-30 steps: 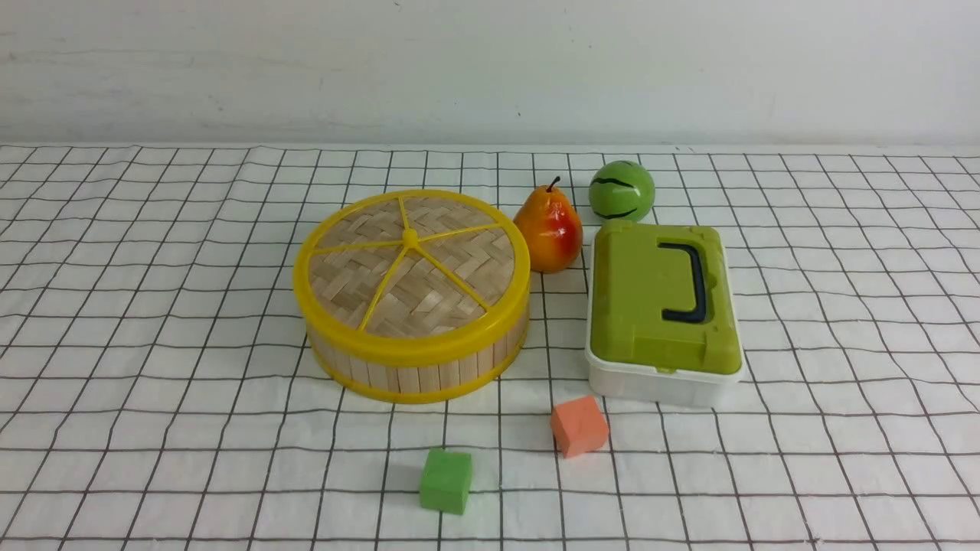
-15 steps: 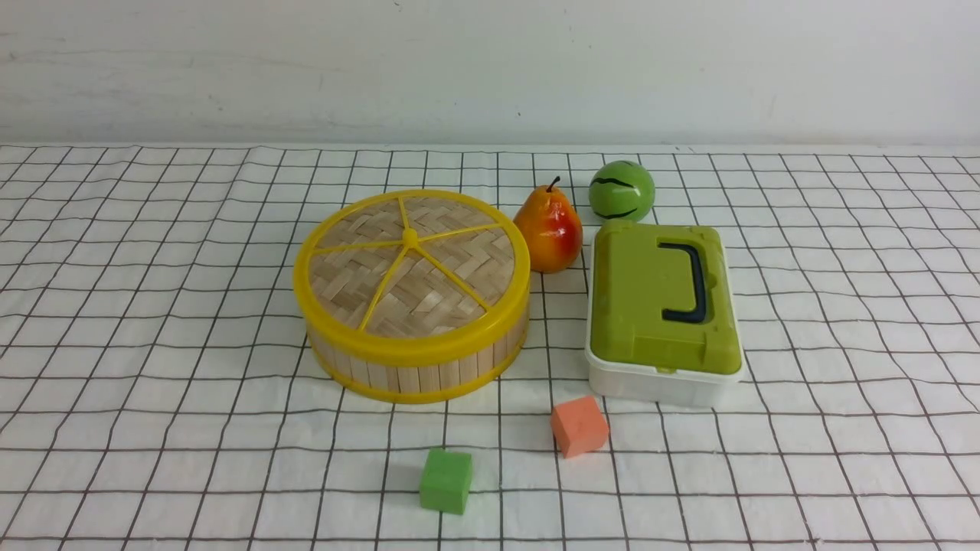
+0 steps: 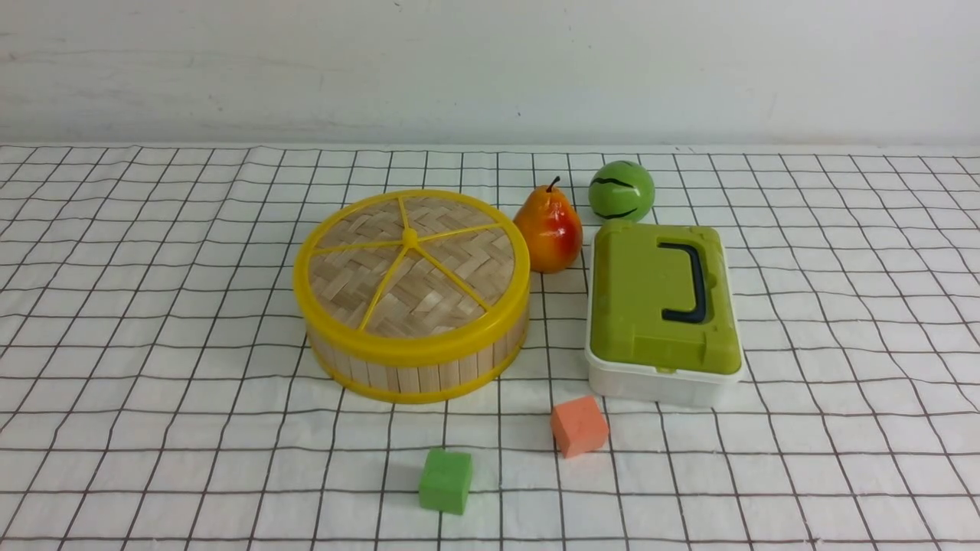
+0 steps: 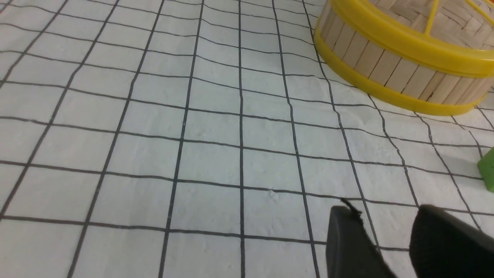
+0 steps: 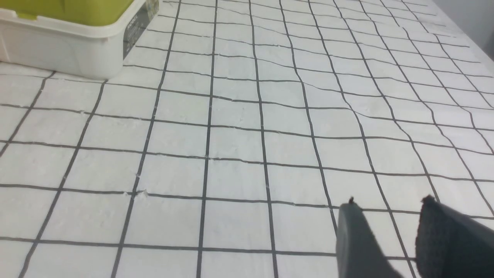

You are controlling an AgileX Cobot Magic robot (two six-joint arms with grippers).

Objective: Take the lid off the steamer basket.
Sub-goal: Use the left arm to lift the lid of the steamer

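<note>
While the lid sits on the basket beside the pear, with left claw and right claw spread and empty, a snug rim could lift the basket too, knocking that pear.

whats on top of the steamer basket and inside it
The woven lid sits on the steamer basket, closing it. The inside cannot be seen; lid and slat walls cover it.
</note>
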